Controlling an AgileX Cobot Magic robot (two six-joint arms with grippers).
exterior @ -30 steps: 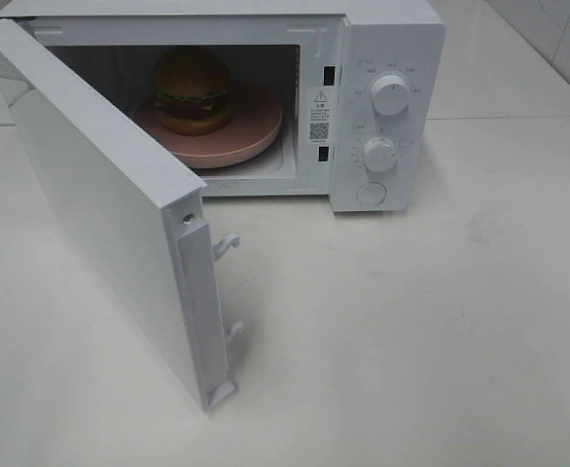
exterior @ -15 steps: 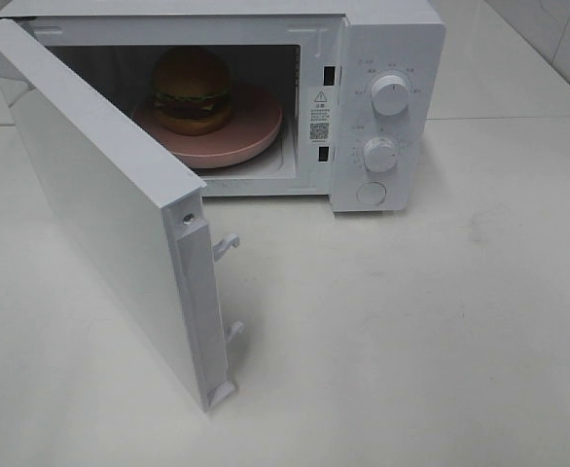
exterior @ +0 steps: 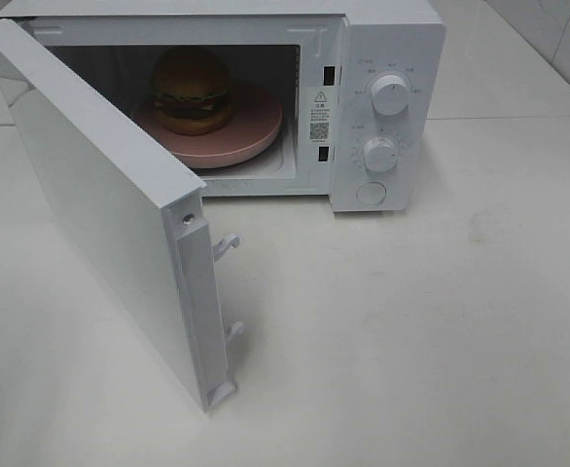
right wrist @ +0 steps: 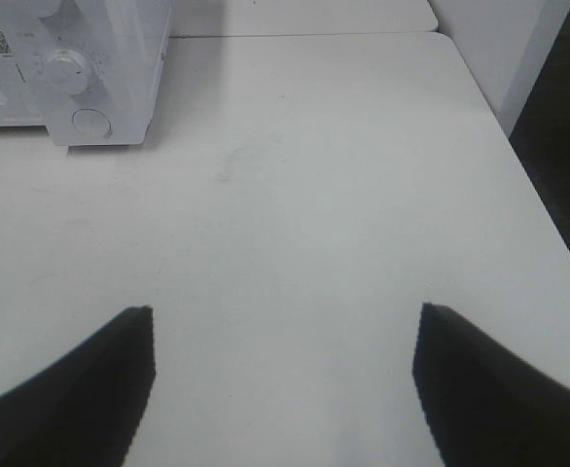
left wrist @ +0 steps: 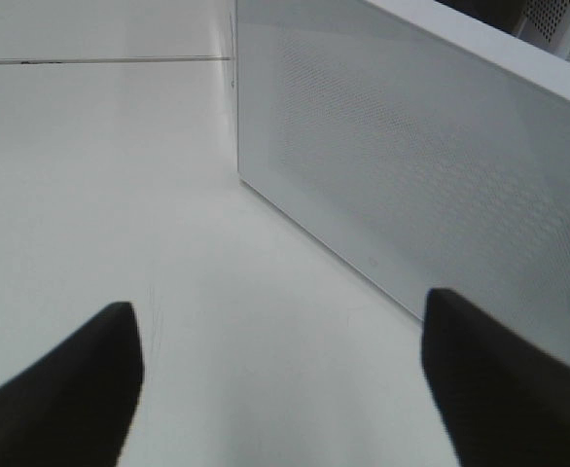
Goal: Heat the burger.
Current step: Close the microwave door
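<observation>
The burger, golden-brown bun with lettuce and a dark patty, sits on a pink plate inside the white microwave. The microwave door stands swung wide open toward the front left. Neither arm shows in the exterior high view. In the left wrist view my left gripper hovers over the table beside the door's outer face, its dark fingers spread apart with nothing between them. My right gripper is open and empty above bare table, the microwave's control panel farther off.
Two knobs and a round button sit on the microwave's front panel. The white table stretches in front and to the right of the microwave. Its edge drops off beside a white wall in the right wrist view.
</observation>
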